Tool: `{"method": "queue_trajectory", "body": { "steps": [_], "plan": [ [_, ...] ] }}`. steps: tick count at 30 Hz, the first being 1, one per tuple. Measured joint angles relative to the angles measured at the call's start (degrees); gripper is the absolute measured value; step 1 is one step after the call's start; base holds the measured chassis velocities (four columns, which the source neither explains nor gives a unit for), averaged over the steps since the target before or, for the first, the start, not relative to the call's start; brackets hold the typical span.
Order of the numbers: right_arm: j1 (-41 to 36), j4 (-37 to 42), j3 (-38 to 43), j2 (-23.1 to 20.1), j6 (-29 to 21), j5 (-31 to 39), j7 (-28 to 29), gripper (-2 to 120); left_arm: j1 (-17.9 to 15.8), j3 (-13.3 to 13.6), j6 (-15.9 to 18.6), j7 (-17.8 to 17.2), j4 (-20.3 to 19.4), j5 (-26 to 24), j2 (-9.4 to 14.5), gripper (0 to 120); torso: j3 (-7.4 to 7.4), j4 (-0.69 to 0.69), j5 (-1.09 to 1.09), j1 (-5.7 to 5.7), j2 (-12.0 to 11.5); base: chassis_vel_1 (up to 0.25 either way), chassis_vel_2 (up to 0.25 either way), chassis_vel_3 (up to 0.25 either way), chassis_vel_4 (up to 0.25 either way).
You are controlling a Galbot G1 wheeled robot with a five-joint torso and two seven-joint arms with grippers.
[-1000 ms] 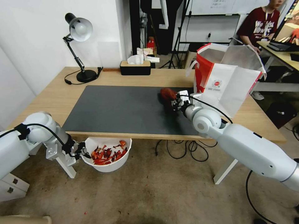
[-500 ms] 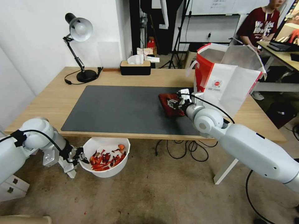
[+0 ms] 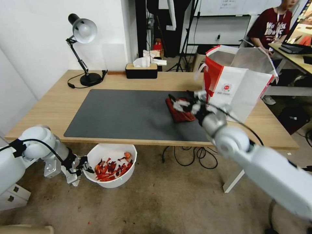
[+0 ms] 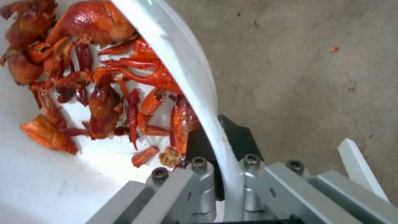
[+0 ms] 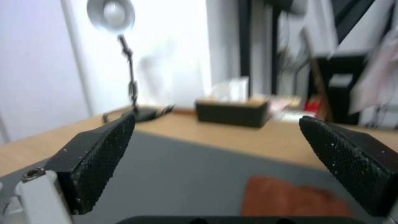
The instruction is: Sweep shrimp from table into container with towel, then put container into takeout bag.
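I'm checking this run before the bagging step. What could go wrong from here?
1. The left hand pinches only the rim of the container, held below the table edge; loaded with shrimp, it might tilt or slip.
2. The towel lies on the mat beside the takeout bag, under the open right hand, so it could snag the arm.
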Motion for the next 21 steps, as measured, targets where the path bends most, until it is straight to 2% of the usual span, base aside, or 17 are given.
{"method": "queue_trajectory", "body": {
  "steps": [3,4,7,8,11,14,16,17,19,20,21],
  "plan": [
    [-17.0,3.6,10.3,4.9,4.2,-8.9,-1.1,100,1.7,-1.4,-0.1,-0.3,-1.2,0.1,0.4,0,0.00,0.00,0.03,0.00,0.0,0.000,0.000,0.000,0.000],
    [-17.0,3.6,10.3,4.9,4.2,-8.9,-1.1,100,1.7,-1.4,-0.1,-0.3,-1.2,0.1,0.4,0,0.00,0.00,0.03,0.00,0.0,0.000,0.000,0.000,0.000],
    [-28.1,5.4,17.7,10.4,7.0,-15.1,-1.4,100,2.4,-2.1,-0.1,-0.6,-2.1,0.2,0.6,0,0.00,0.02,0.02,-0.01,0.0,0.000,0.000,0.000,0.000],
    [-28.1,5.4,17.7,10.4,7.0,-15.1,-1.4,100,2.4,-2.1,-0.1,-0.6,-2.1,0.2,0.6,0,0.00,0.02,0.02,-0.01,0.0,0.000,0.000,0.000,0.000],
    [-35.7,5.7,21.4,13.5,8.8,-17.7,-2.0,100,3.6,-3.0,-0.1,-1.2,-3.4,1.0,1.1,0,0.00,-0.02,0.01,-0.01,0.0,0.000,0.000,0.000,0.000],
    [-38.3,5.4,22.7,14.8,9.6,-18.7,-2.1,100,5.1,-4.0,-0.1,-2.0,-4.4,1.8,1.3,0,0.00,0.00,0.01,-0.01,0.0,0.000,0.000,0.000,0.000],
    [-39.2,5.4,23.0,15.5,9.6,-19.0,-2.0,100,7.7,-6.2,-0.1,-3.0,-5.3,3.2,1.3,0,0.01,0.02,0.02,0.00,0.0,0.000,0.000,0.000,0.000],
    [-39.2,5.4,23.0,15.5,9.6,-19.0,-2.0,100,7.7,-6.2,-0.1,-3.0,-5.3,3.2,1.3,0,0.01,0.02,0.02,0.00,0.0,0.000,0.000,0.000,0.000],
    [-39.5,5.4,22.6,15.7,9.5,-19.2,-1.8,100,12.6,-10.1,-0.1,-5.0,-6.4,5.5,1.1,0,0.01,0.03,0.00,0.00,0.0,0.000,0.000,0.000,0.000],
    [-39.5,5.4,22.6,15.7,9.5,-19.2,-1.8,100,12.6,-10.1,-0.1,-5.0,-6.4,5.5,1.1,0,0.01,0.03,0.00,0.00,0.0,0.000,0.000,0.000,0.000],
    [-39.6,5.4,22.3,15.7,9.4,-19.3,-1.7,100,14.5,-11.7,-0.1,-5.6,-6.8,6.5,0.9,0,0.01,0.03,0.01,-0.01,0.0,0.000,0.000,0.000,0.000]
  ]
}}
